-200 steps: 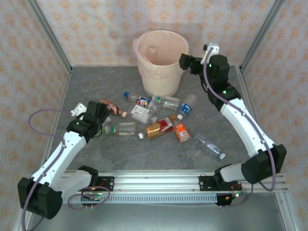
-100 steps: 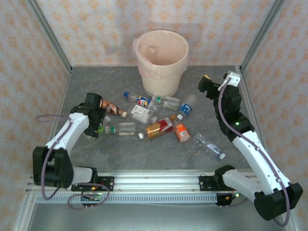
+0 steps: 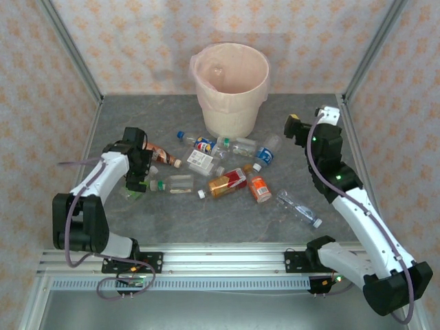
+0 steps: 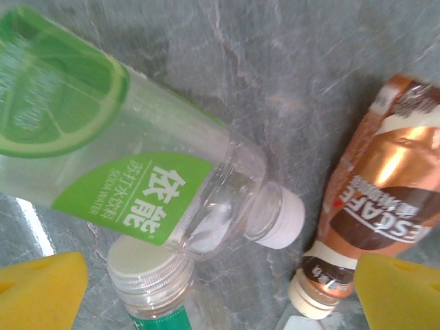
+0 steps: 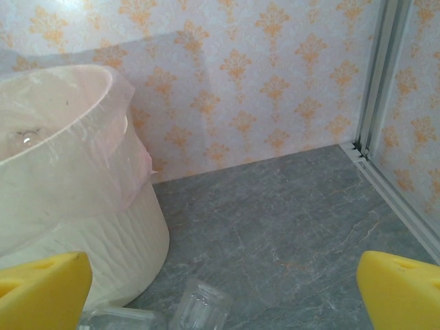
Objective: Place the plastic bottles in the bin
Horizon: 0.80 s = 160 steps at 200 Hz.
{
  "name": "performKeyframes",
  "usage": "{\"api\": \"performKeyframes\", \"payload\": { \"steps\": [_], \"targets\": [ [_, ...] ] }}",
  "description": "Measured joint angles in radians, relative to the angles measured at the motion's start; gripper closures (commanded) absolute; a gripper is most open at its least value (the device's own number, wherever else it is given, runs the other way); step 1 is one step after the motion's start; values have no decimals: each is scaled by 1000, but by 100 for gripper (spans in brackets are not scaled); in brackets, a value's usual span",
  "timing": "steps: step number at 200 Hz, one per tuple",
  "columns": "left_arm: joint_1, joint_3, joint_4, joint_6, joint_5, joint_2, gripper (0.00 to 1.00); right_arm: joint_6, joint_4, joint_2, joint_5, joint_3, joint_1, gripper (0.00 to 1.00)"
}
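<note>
Several plastic bottles lie scattered on the grey table in front of the bin (image 3: 237, 113), a cream bucket lined with a pinkish bag. Among them are a brown coffee bottle (image 3: 161, 155), a green-capped clear one (image 3: 173, 184), an amber one (image 3: 227, 181), an orange one (image 3: 259, 188) and a crushed clear one (image 3: 299, 208). My left gripper (image 3: 137, 179) hangs open low over the left end of the scatter. Between its yellow pads (image 4: 41, 289) lie a lime-labelled clear bottle (image 4: 137, 165), a white-capped bottle (image 4: 148, 278) and the coffee bottle (image 4: 375, 206). My right gripper (image 3: 291, 127) is open and empty, right of the bin (image 5: 62, 206).
Patterned walls and metal frame posts (image 3: 364, 58) close in the table on three sides. In the right wrist view, bare grey tabletop (image 5: 295, 234) stretches to the right wall, and two clear bottle ends (image 5: 199, 306) lie by the bin's foot.
My right gripper has drawn back from the bin's rim, rightwards and down. The left arm has folded its elbow in, with its gripper staying over the left bottles.
</note>
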Motion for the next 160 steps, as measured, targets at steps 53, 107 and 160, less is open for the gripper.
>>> {"api": "performKeyframes", "payload": {
  "steps": [53, 107, 160],
  "targets": [
    [18, -167, 45, -188, -47, -61, 0, -24, -14, 62, -27, 2, 0, 1],
    [20, -221, 140, -304, -198, -84, 0, -24, -21, 68, -46, 3, 0, 1],
    [57, -273, 212, -319, -268, -69, 0, -23, -33, 72, -53, 7, 0, 1]
  ]
}}
